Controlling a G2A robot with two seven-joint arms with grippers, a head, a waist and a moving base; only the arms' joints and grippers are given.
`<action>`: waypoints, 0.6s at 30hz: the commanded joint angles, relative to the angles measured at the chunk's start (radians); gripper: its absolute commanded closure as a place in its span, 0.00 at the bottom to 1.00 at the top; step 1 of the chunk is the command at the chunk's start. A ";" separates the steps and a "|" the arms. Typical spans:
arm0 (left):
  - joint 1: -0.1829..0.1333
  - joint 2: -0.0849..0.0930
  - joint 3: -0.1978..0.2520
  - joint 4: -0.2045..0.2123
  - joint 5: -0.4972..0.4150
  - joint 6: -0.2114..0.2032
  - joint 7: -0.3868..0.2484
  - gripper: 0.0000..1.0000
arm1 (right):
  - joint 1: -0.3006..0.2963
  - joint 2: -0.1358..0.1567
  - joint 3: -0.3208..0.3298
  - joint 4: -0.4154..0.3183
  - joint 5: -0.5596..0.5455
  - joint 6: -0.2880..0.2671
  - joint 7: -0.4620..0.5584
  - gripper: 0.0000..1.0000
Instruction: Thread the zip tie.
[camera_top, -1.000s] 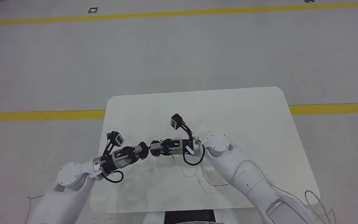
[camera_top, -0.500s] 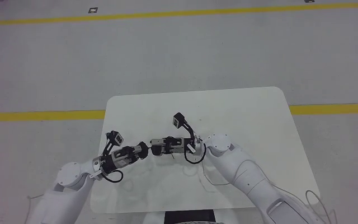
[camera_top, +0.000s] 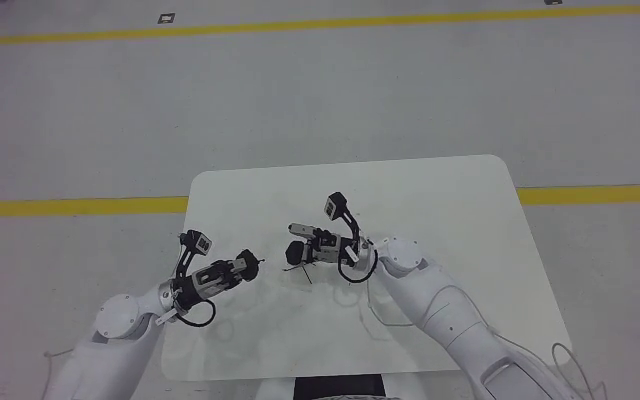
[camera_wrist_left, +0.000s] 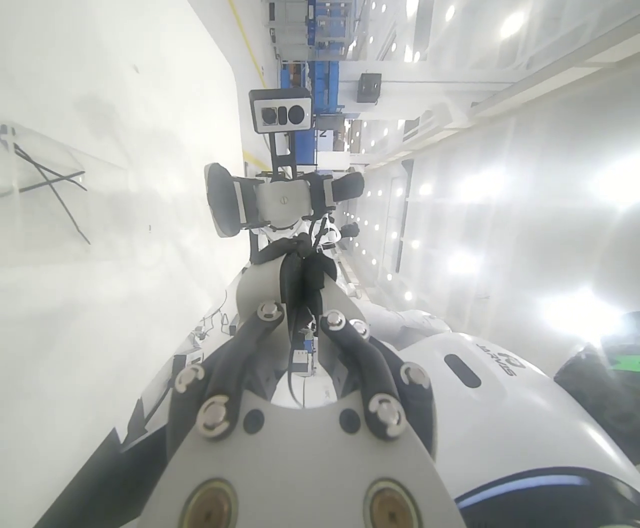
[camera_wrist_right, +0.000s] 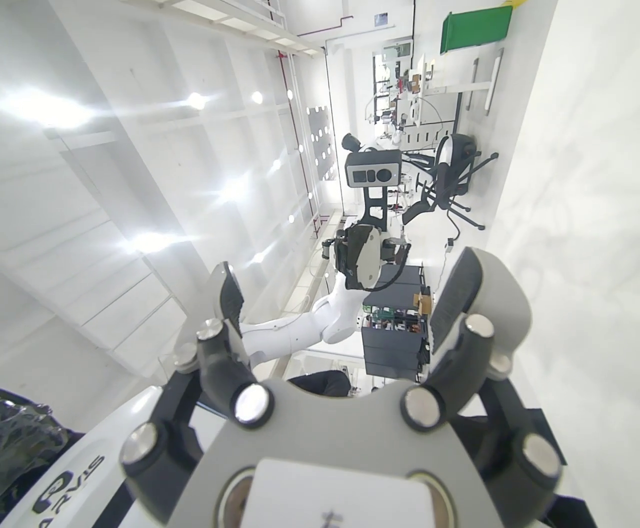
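Other black zip ties lie on the white table (camera_top: 450, 200) as thin crossed strands, between and just in front of the two grippers; the left wrist view shows them flat on the tabletop (camera_wrist_left: 50, 187). My right gripper (camera_top: 295, 243) hovers well above and behind them, its fingers (camera_wrist_right: 227, 295) spread wide open with nothing between them. My left gripper (camera_top: 258, 264) sits a short way to the left of these ties, fingers (camera_wrist_left: 300, 270) pressed together, and a thin black zip tie is held in them. Each wrist view shows the other gripper facing it: the open right gripper (camera_wrist_left: 285, 192) and the left gripper (camera_wrist_right: 357, 260).
The table has rounded corners, with bare surface behind and to the right of the arms. Grey floor with yellow lines (camera_top: 320, 22) surrounds it. Loose cables hang from the right arm (camera_top: 350, 270) close to the ties on the table.
The two grippers were touching tip to tip at the table's middle; now they have drawn apart. The right gripper has opened, and the zip tie is in the left gripper.
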 joint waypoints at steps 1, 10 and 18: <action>0.000 0.000 0.000 0.000 0.000 0.001 0.000 1.00 | 0.000 0.000 0.000 0.000 -0.001 0.000 0.001 0.00; -0.006 -0.003 -0.005 0.021 -0.014 0.001 0.020 1.00 | 0.000 0.000 0.000 0.000 -0.001 0.000 0.001 0.00; -0.006 -0.026 -0.121 0.107 -0.124 0.001 -0.158 1.00 | 0.000 0.000 0.000 0.000 -0.001 0.000 0.001 0.00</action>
